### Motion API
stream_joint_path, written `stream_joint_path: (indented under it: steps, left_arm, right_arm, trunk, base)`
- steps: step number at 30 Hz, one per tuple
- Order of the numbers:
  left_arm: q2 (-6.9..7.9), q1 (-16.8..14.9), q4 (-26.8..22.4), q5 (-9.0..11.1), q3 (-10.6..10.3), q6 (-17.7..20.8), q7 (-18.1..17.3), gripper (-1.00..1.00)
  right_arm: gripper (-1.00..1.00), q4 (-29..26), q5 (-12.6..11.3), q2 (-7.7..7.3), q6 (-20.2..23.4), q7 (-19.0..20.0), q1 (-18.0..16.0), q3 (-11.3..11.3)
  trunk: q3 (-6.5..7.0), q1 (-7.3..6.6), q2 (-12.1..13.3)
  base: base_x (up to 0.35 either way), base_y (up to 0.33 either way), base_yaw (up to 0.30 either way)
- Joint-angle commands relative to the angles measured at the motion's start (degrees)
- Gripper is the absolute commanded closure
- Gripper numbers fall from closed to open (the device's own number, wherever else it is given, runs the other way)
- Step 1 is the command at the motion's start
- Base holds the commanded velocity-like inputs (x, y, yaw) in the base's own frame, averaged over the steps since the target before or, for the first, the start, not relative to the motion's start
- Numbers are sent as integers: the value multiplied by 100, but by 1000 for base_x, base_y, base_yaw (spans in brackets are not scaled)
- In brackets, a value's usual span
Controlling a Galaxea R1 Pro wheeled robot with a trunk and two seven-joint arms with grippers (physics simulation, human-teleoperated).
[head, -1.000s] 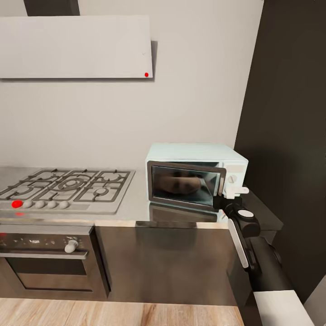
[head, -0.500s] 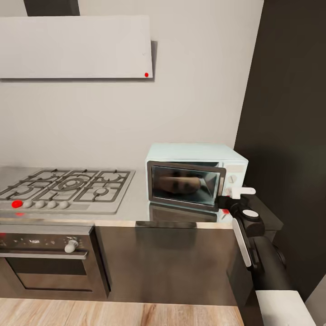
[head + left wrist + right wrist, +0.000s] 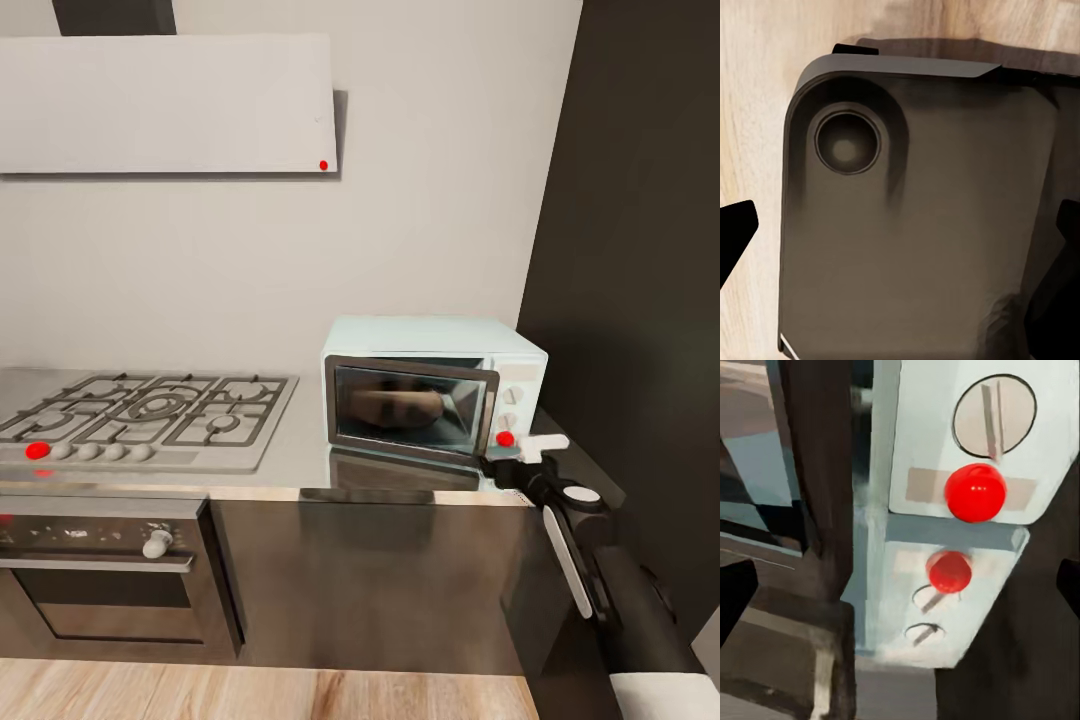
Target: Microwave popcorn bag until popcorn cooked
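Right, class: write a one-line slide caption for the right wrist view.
Close-up of the microwave panel: a white knob above a lit red light, reflected in the countertop.

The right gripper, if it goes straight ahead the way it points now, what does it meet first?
Most likely the microwave's control panel. The right gripper sits just off its lower right corner, and the right wrist view looks straight at the red light under a white knob. The exact gap is unclear.
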Motion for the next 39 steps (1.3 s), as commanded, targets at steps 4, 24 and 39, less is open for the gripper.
stream_joint_path:
  steps: [4, 24, 39]
  left_arm:
    - [-6, 2, -6, 56, 2, -11, -2, -100]
    - [2, 2, -15, 65, 11, -5, -21, -100]
    - [2, 2, -13, 62, 11, -5, -20, -100]
  right_arm:
    - [-100, 17, 19, -195, 24, 36, 4, -631]
    - [-100, -30, 54, -127, -58, 71, 5, -1167]
    - [-100, -42, 11, -114, -59, 110, 5, -688]
  trunk:
    - [-5, 0, -3]
    - [-5, 0, -3]
    - [-5, 0, -3]
  base:
    - [0, 0, 0]
    - [116, 0, 0]
    - [107, 0, 0]
